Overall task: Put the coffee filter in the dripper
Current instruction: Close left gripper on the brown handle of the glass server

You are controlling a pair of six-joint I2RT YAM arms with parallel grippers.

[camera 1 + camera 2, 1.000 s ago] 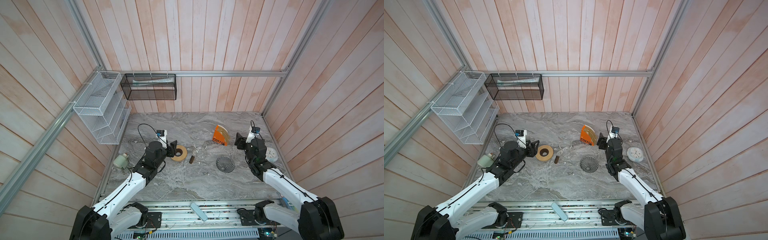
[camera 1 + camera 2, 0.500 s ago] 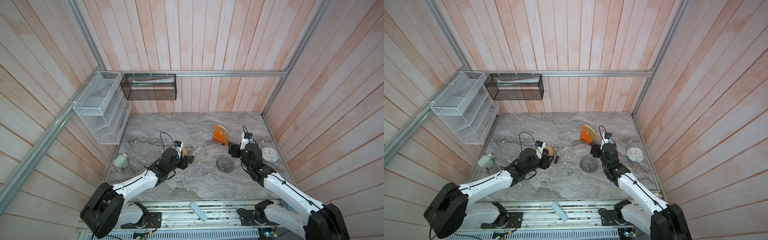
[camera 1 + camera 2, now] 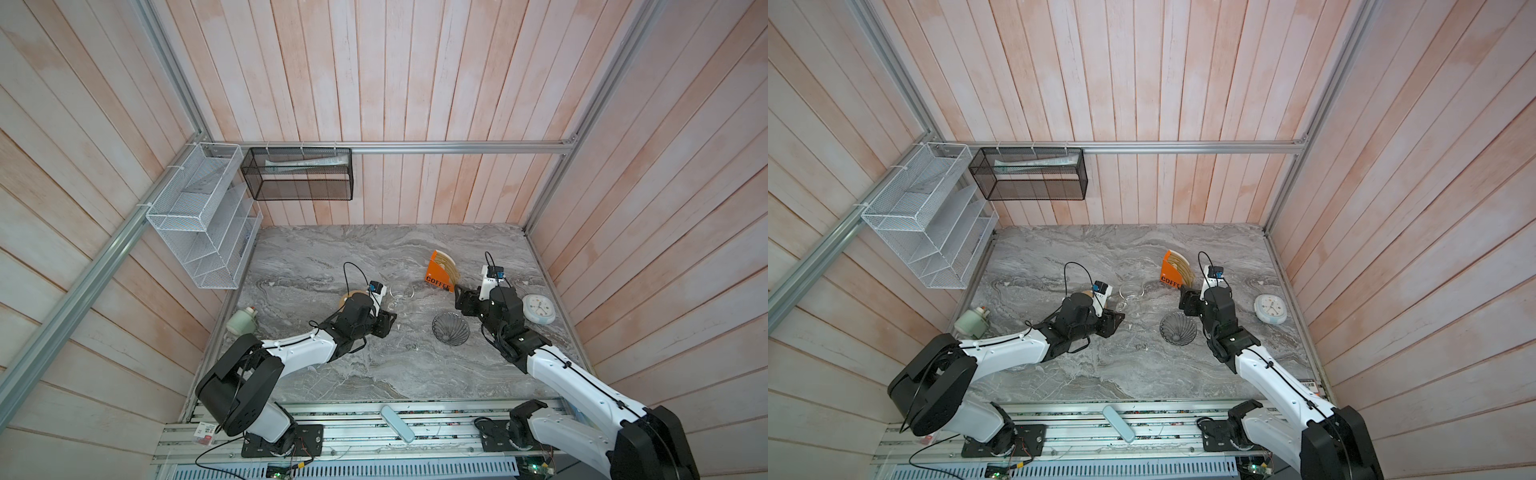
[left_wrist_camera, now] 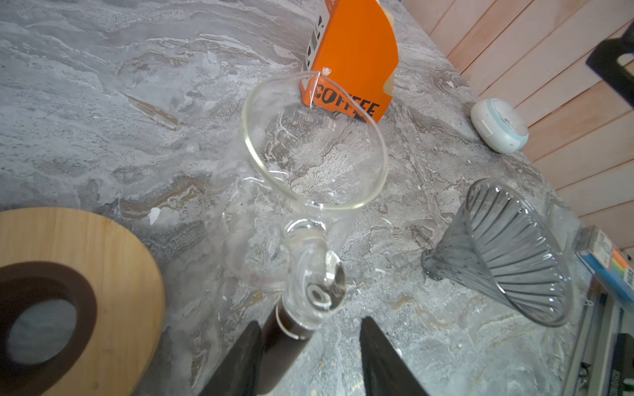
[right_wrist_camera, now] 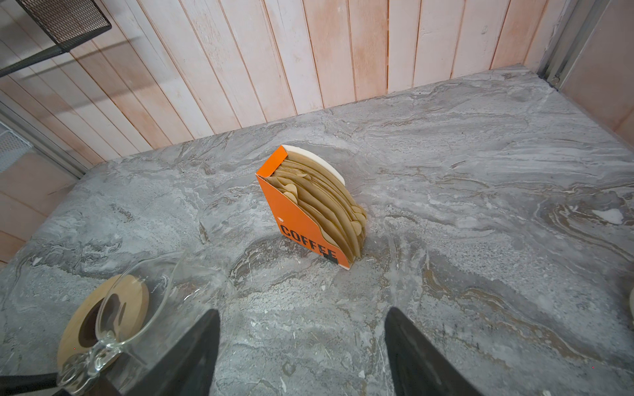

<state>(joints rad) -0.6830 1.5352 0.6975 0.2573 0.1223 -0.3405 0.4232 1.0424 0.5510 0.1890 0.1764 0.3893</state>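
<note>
Boldly lettered COFFEE — orange stand point(image 5: 291, 216), tan filters point(image 5: 329, 209) inside

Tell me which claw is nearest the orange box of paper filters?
The right claw, open and facing the orange box; the left claw is at the glass jug handle.

The dripper point(image 3: 451, 329) lies right of the glass jug point(image 3: 399, 292); the filter stand point(image 3: 437, 272) behind both
</note>
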